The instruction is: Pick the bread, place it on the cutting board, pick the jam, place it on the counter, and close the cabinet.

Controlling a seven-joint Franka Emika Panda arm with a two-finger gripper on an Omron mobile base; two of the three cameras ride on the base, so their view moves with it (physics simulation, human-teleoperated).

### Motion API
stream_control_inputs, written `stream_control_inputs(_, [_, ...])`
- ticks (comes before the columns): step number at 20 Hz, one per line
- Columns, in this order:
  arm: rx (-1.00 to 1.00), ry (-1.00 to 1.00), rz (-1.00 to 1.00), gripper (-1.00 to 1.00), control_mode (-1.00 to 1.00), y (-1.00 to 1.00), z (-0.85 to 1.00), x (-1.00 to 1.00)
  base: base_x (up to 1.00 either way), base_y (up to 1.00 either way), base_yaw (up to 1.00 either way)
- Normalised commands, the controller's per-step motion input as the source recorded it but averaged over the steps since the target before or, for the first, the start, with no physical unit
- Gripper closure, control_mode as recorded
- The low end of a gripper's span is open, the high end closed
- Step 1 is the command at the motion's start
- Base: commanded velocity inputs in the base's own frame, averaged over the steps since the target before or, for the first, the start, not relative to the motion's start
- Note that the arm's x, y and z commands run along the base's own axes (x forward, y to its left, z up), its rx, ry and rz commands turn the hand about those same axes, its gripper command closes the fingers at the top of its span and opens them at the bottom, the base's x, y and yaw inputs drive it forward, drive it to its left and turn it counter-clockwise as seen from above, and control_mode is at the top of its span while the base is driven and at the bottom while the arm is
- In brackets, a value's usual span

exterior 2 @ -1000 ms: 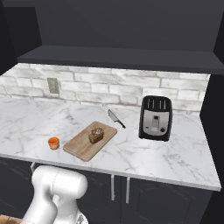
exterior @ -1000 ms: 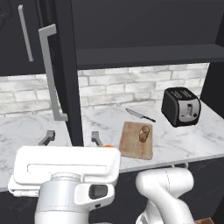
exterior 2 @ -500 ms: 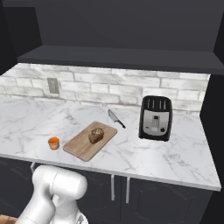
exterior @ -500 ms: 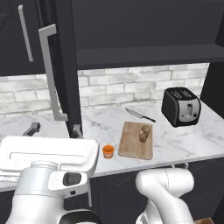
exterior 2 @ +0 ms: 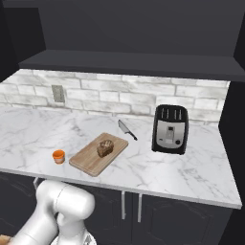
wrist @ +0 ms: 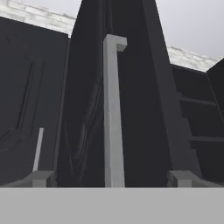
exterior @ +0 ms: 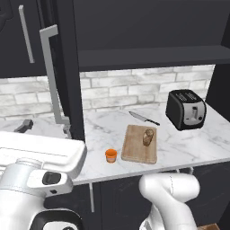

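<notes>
Hand [wrist: 112,178]: fingers spread wide apart, nothing between them, facing the silver bar handle [wrist: 113,109] of the open door.
Cabinet [exterior: 67,72]: dark door swung out edge-on over the tabletop; shelf behind it in shadow.
Bread [exterior 2: 105,148]: upright on the cutting board [exterior 2: 91,158], toward its far end.
Jam [exterior 2: 58,156]: orange jar on the tabletop [exterior 2: 182,167], just beside the board, apart from it.
Knife [exterior 2: 127,129]: behind the board.
Toaster [exterior 2: 170,128]: black, well apart from the board.

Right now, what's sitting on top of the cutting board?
Just the bread, upright on the cutting board. The jam stands beside it on the counter, apart. The bread's footprint is hidden.
</notes>
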Motion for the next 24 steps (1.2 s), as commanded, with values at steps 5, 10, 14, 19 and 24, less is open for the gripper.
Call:
stream_control_inputs(5, [0.00, -0.03, -0.09, -1.00, -1.00, 0.17, -0.01, 0.28, 0.00, 0.00, 0.00])
stream_control_inputs(10, [0.00, -0.02, -0.05, -1.00, -1.00, 0.04, -0.03, 0.23, 0.00, 0.00, 0.00])
stream_control_inputs(14, [0.00, 0.00, 0.00, -1.00, -1.00, 0.00, 0.00, 0.08, 0.00, 0.00, 0.00])
stream_control_inputs(19, [0.00, -0.01, 0.00, -1.00, -1.00, -0.13, 0.00, 0.08, 0.00, 0.00, 0.00])
stream_control_inputs(24, [0.00, -0.01, 0.00, -1.00, -1.00, -0.32, 0.00, 0.05, 0.00, 0.00, 0.00])
